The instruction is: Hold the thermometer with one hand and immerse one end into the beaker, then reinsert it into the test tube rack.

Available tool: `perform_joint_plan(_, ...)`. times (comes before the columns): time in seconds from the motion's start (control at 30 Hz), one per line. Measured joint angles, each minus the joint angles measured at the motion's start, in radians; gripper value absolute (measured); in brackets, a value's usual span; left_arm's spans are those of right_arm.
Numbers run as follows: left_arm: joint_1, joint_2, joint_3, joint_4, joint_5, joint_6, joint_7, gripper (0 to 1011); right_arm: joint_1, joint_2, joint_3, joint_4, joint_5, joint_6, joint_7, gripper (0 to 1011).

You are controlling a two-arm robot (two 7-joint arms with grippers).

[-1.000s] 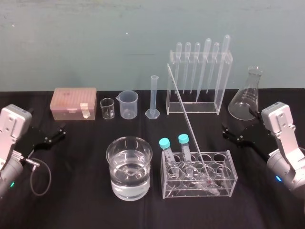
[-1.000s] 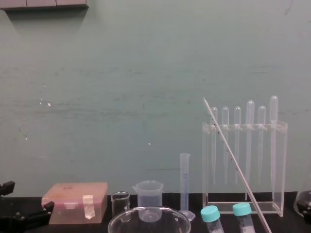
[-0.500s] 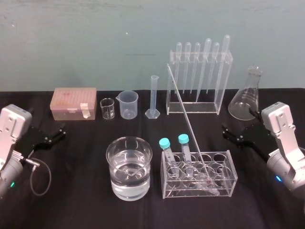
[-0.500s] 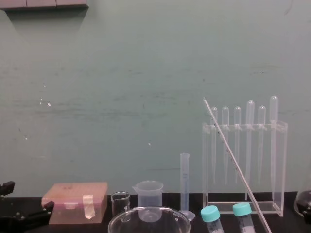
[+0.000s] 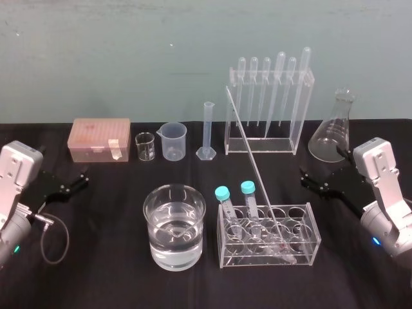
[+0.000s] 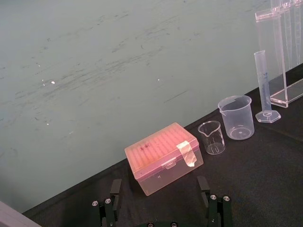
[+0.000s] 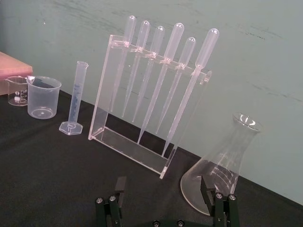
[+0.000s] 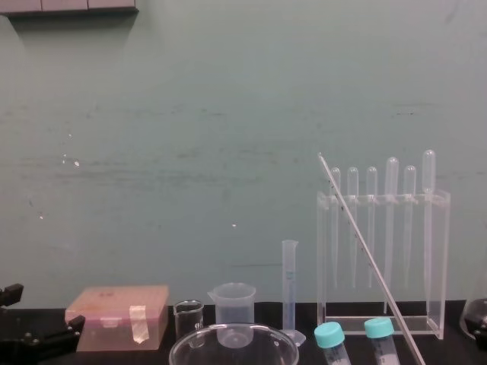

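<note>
The left gripper (image 5: 82, 177) sits low at the left edge of the black table (image 5: 96, 264), its jaws spread wide with nothing between them. In its wrist view the two fingers (image 6: 115, 189) stand well apart and point toward a pink box (image 5: 100, 138) at the far left. The right gripper (image 5: 304, 178) sits at the right edge, jaws also wide open and empty, pointing inward. A glass flask (image 5: 333, 132) stands just beyond it.

Between the two arms, near the front, a low tube rack (image 5: 310, 250) holds two blue-capped tubes (image 5: 222, 193). The thermometer (image 5: 254, 164) stands in this rack with its lower end down among the holes. It leans back and to the left, its top reaching up in front of the tall clear rack (image 5: 261, 145) of pipettes (image 5: 267, 90) at the far side. Neither gripper touches it.

The beaker (image 5: 174, 212), wide and part full of clear liquid, stands just left of the low rack. Along the far edge, right of the pink box, come a small glass cup (image 5: 145, 146), a plastic spouted cup (image 5: 174, 140) and a slim measuring cylinder (image 5: 207, 132).
</note>
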Motion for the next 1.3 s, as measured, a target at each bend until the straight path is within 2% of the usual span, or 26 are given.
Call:
perform_joint_plan(0.57,0.0,0.0,0.0,0.0,0.0,0.0,0.0,1008,0.0,0.0,0.0,0.0,0.0,0.0,0.0,1003)
perform_joint_plan(0.7,0.0,0.0,0.0,0.0,0.0,0.0,0.0,1008,0.001,0.003,0.016,-0.015,0.017,0.018,0.021,1003)
perform_joint_plan(0.77,0.0,0.0,0.0,0.0,0.0,0.0,0.0,1008,-0.005,0.008,0.055,-0.056,0.095,0.06,0.077,1003)
perform_joint_plan(0.8,0.0,0.0,0.0,0.0,0.0,0.0,0.0,1008,-0.008,0.011,0.067,-0.071,0.12,0.077,0.095,1003)
perform_joint_plan(0.83,0.0,0.0,0.0,0.0,0.0,0.0,0.0,1008,-0.008,0.011,0.067,-0.071,0.12,0.077,0.095,1003)
perform_joint_plan(0.9,0.0,0.0,0.0,0.0,0.0,0.0,0.0,1008,-0.019,0.022,0.117,-0.131,0.233,0.155,0.169,1003)
perform_joint_plan(0.93,0.0,0.0,0.0,0.0,0.0,0.0,0.0,1008,-0.022,0.025,0.131,-0.148,0.263,0.177,0.188,1003)
perform_joint_plan(0.97,0.0,0.0,0.0,0.0,0.0,0.0,0.0,1008,-0.027,0.03,0.155,-0.18,0.321,0.223,0.226,1003)
perform_joint_plan(1.1,0.0,0.0,0.0,0.0,0.0,0.0,0.0,1008,-0.032,0.044,0.195,-0.25,0.424,0.315,0.307,1003)
perform_joint_plan(1.2,0.0,0.0,0.0,0.0,0.0,0.0,0.0,1008,-0.022,0.057,0.203,-0.293,0.482,0.373,0.368,1003)
perform_joint_plan(1.3,0.0,0.0,0.0,0.0,0.0,0.0,0.0,1008,0.003,0.072,0.187,-0.318,0.525,0.415,0.419,1003)
